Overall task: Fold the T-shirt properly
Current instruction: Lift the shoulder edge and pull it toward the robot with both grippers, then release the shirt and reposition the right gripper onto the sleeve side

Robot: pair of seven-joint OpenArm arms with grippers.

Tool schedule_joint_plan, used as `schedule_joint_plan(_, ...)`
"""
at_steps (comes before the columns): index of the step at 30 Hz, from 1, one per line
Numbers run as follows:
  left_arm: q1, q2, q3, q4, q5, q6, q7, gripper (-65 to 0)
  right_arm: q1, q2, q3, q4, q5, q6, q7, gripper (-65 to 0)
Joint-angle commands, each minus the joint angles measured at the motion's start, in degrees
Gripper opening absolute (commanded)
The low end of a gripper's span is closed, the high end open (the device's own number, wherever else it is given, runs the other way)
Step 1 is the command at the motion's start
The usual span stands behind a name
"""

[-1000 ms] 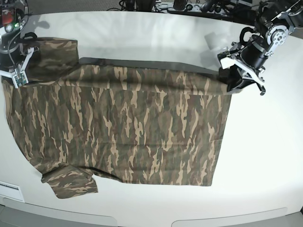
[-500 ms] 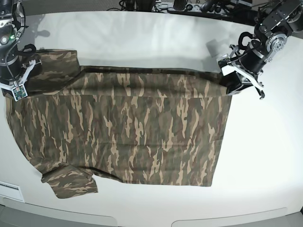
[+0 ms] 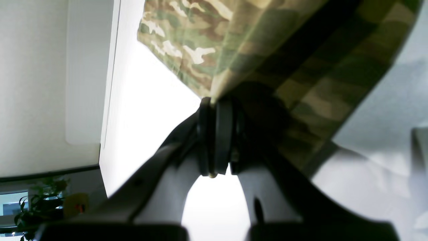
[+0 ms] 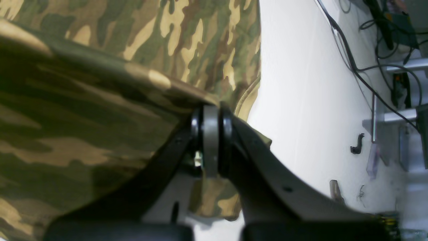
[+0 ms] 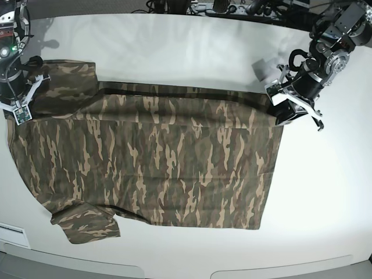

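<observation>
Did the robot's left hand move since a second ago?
Yes. In the base view the left hand, shut on the T-shirt, drifted a little toward the table's near edge, taking the shirt's far edge along.

Base view: mounted high, looking steeply down over the whole white table (image 5: 174, 40), arms at both side edges, far enough to take in the full T-shirt (image 5: 157, 157).

Left wrist view: fixed behind the left gripper (image 3: 219, 140), aimed along the fingers, very close; cloth edge blurred at that range, table and a wall panel beyond.

Right wrist view: fixed behind the right gripper (image 4: 212, 140), aimed along the fingers, equally close; cables (image 4: 367, 60) at the table edge in the background.

Shared ground: each wrist view covers one far corner of the shirt, seen in the base view at opposite ends of the far edge. No overlap between the two wrist views.
</observation>
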Motion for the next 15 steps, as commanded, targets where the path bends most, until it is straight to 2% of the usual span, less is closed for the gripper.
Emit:
schedule_joint_plan(1, -0.76, -0.83, -0.63, 0.68, 0.42, 1.05, -0.68, -65.0, 1.11, 1.11, 0.61, 0.15, 0.59, -0.79, 1.16, -65.0)
schedule_joint_plan(3, -0.79, -0.52, -0.63, 0.68, 0.44, 1.55, -0.57, -65.0, 2.99, 1.11, 0.61, -1.27, 2.05, -0.90, 1.46, -65.0)
schedule_joint_plan(4, -0.87, -0.44, -0.63, 0.68, 0.44, 3.37, -0.07, -65.0, 4.00, 1.11, 0.61, -1.95, 2.19, -2.14, 1.33, -59.0)
schedule_joint_plan(6, -0.96, -0.11, -0.63, 0.68, 0.39, 9.84, 3.17, -51.7, 5.86, 1.14, 0.61, -2.60, 2.16, -5.55, -0.61, -38.0)
schedule_joint_plan(7, -0.94, 0.04, -0.63, 0.68, -0.59, 12.96, 4.90, -46.5, 6.25, 1.14, 0.63, -2.60, 2.16, -6.71, -2.43, -30.5)
schedule_joint_plan(8, -0.92, 0.15, -0.63, 0.74, -3.26, 14.34, 5.88, -44.1, 6.47, 1.14, 0.63, -2.58, 2.19, -6.71, -3.91, -27.1)
schedule_joint_plan(10, -0.70, 0.13, -0.63, 0.74, -8.72, 12.41, 6.32, -44.0, 6.49, 1.11, 0.63, -2.58, 3.74, -3.65, -5.27, -27.1)
schedule_joint_plan(13, -0.52, 0.11, -0.63, 0.74, -9.42, 6.54, 5.57, -44.4, 6.47, 1.07, 0.63, -2.58, 8.17, 1.68, -7.69, -27.5)
schedule_joint_plan(15, -0.55, 0.11, -0.63, 0.74, -9.44, 5.81, 5.16, -51.1, 6.45, 1.07, 0.63, -2.58, 12.76, 6.91, -9.55, -30.9)
